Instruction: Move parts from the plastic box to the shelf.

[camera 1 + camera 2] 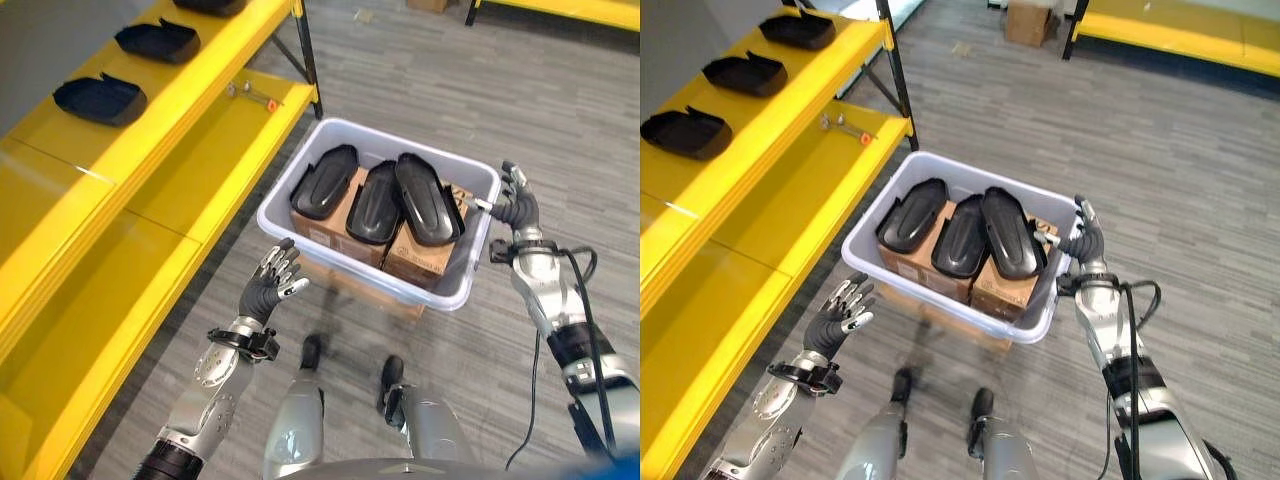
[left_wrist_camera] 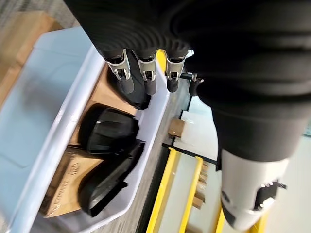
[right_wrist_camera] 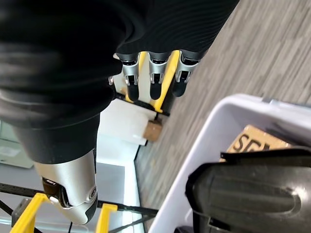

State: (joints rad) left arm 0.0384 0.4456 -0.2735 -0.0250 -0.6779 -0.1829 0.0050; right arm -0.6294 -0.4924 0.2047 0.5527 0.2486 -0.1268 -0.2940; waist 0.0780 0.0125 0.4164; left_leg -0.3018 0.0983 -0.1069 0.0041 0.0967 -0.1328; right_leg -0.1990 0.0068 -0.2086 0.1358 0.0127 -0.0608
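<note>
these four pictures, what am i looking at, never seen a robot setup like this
A humanoid robot with two arms is seen through its own cameras. Two pictures look down from its head; the other two sit on its wrists, looking along the fingers. A grey plastic box on a cardboard box holds three black parts lying on cardboard boxes. The yellow shelf to its left already carries similar parts. The left hand hovers open before the box, and the right hand is open beside its rim. Neither holds anything.
</note>
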